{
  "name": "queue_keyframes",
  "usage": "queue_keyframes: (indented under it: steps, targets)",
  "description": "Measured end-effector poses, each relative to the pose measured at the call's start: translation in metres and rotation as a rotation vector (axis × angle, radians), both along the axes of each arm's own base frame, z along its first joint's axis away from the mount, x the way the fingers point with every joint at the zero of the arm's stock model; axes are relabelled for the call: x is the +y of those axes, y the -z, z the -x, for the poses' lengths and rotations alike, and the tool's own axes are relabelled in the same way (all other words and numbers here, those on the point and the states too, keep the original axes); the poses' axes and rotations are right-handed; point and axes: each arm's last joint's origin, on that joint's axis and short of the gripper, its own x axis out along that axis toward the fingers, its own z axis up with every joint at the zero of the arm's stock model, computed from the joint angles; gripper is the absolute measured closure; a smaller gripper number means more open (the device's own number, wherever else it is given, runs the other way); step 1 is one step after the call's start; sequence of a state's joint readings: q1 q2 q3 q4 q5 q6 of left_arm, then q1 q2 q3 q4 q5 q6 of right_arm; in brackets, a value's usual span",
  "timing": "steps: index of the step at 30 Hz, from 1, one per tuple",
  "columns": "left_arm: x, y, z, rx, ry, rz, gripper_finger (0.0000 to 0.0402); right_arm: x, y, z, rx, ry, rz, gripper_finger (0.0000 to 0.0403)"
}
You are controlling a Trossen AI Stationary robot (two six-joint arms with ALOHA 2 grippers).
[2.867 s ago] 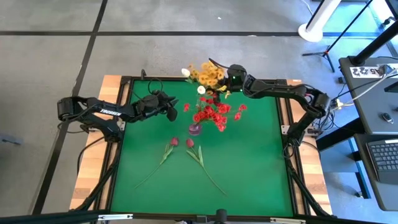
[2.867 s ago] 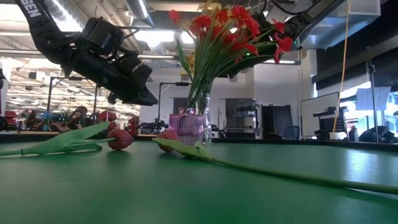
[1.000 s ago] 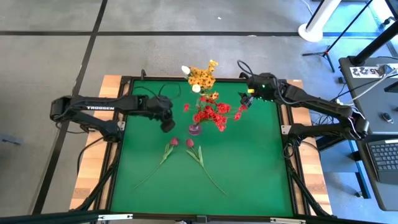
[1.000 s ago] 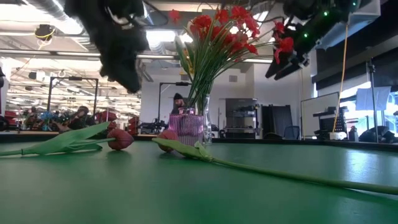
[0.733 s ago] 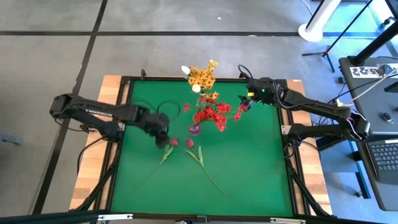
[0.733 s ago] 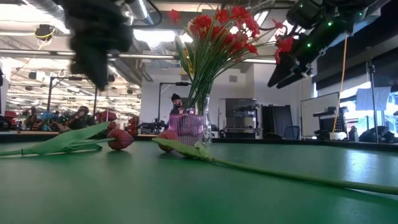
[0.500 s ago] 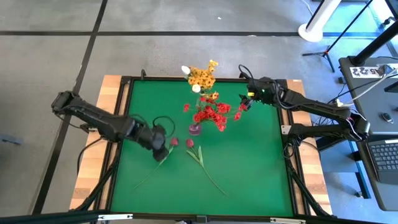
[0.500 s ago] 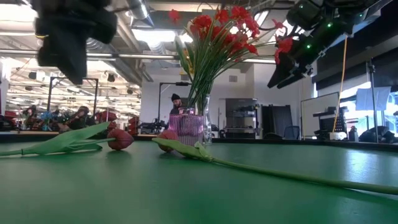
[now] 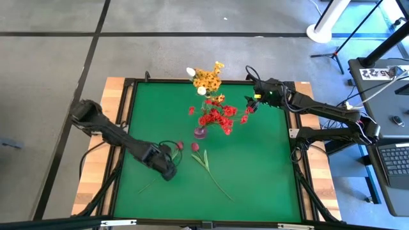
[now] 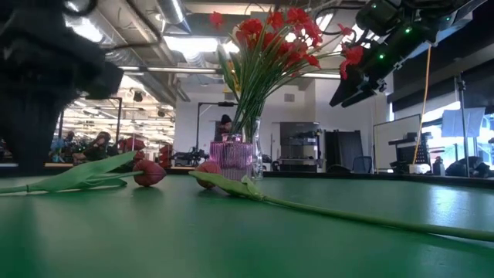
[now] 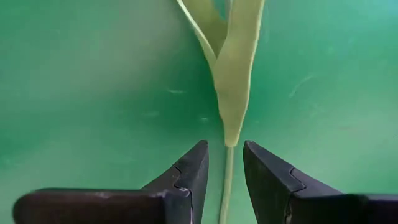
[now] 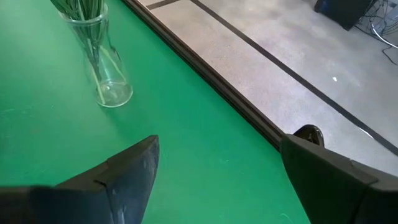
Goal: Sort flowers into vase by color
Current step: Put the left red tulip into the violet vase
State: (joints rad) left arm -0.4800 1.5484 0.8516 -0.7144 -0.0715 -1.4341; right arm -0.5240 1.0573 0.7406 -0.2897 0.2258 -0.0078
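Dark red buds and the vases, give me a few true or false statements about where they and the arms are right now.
1. Two dark red buds lie on the green table. True.
2. The left end effector straddles a green stem, fingers apart. True.
3. The right end effector holds a flower. False: it is open and empty.
4. The red flowers stand in a clear vase. False: their vase is purple.

No brand or label can be read on either arm, the green table mat or the vases. The only marking is a white placard (image 9: 382, 71) on the dark side desk at the right edge of the high view; it carries dark characters, seemingly digits, too small to read with certainty.
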Motion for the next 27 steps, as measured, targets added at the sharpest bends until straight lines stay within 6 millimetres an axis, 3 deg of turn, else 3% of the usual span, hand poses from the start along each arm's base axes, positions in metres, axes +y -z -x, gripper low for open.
queue_keyframes:
  steps: [6,12,15,18,23,27]
  targets:
    - [-0.006,0.022,-0.015,0.016,0.046,0.083,0.0305,0.000,0.000,0.000,0.000,0.000,-0.001,0.0071]
    - [0.000,0.031,-0.016,0.103,-0.004,0.048,0.0309,0.000,0.000,0.000,0.000,-0.002,-0.001,0.0071]
    - [0.005,0.032,-0.013,0.140,-0.012,0.019,0.0330,0.000,0.000,0.000,-0.002,-0.008,-0.005,0.0071]
    - [0.009,0.031,-0.014,0.158,-0.007,0.001,0.0377,0.000,0.000,0.000,-0.001,-0.008,-0.005,0.0071]
    - [0.016,0.016,-0.024,0.141,0.119,-0.083,0.0397,0.000,0.000,0.000,0.001,-0.011,-0.002,0.0071]
    - [0.029,-0.026,-0.038,0.029,0.146,-0.270,0.0399,0.000,0.000,-0.001,-0.001,-0.014,0.002,0.0071]
